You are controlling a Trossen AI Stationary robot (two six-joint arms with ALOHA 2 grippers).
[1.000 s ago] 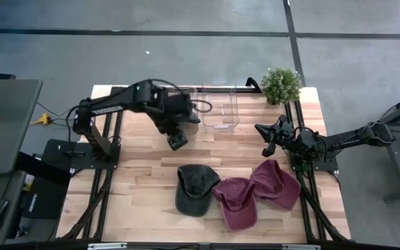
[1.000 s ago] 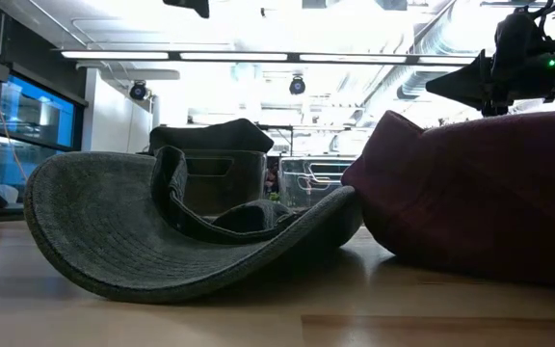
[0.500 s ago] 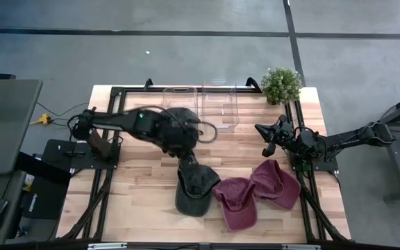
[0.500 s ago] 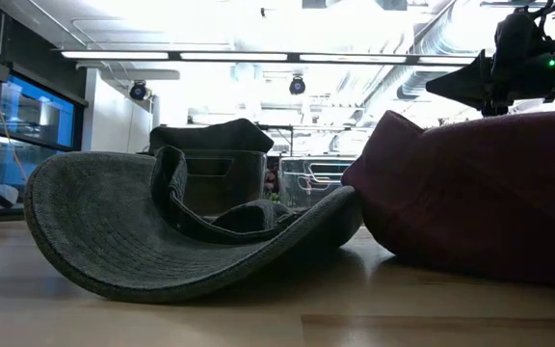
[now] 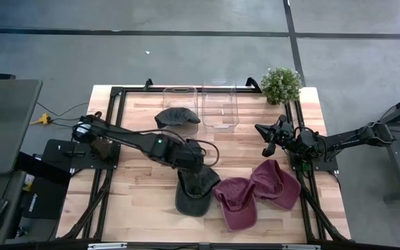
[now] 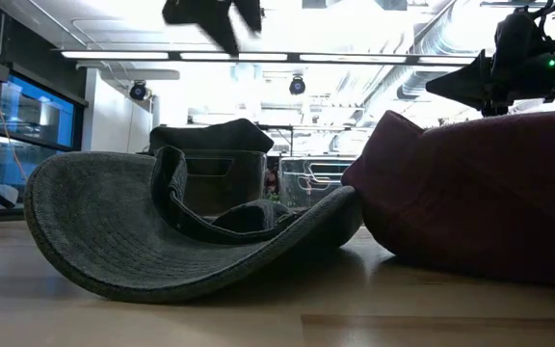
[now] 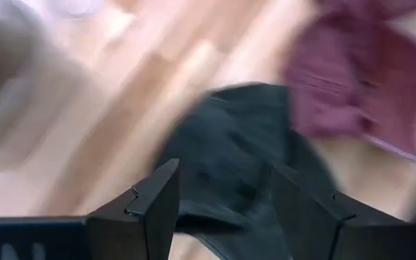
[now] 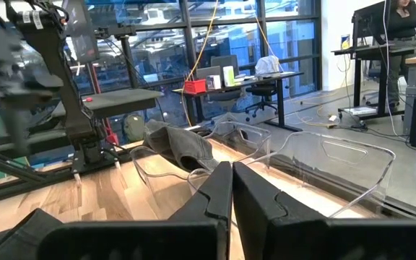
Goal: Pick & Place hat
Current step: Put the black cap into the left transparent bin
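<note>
Low centre of the high view: the left gripper (image 5: 194, 167), fingers spread and empty, hangs over the dark grey cloth cap (image 5: 194, 189). Its neighbour, a maroon cloth cap (image 5: 236, 201), touches it, so a skewed pinch could drag both. The right gripper (image 5: 268, 148) waits clenched at right.

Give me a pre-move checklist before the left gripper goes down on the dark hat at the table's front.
1. Left gripper open: ok, fingers stand apart.
2. Left gripper over the dark hat: ok, the hat lies between and just ahead of the fingers in the left wrist view.
3. Left gripper empty: ok, nothing between the fingers.
4. Dark hat apart from the maroon hat: not ok, their edges meet in the high view.
5. Right gripper out of the way: ok, shut and parked at the table's right side.
6. Room in the left clear bin: cannot tell, another dark hat already lies in it.
</note>
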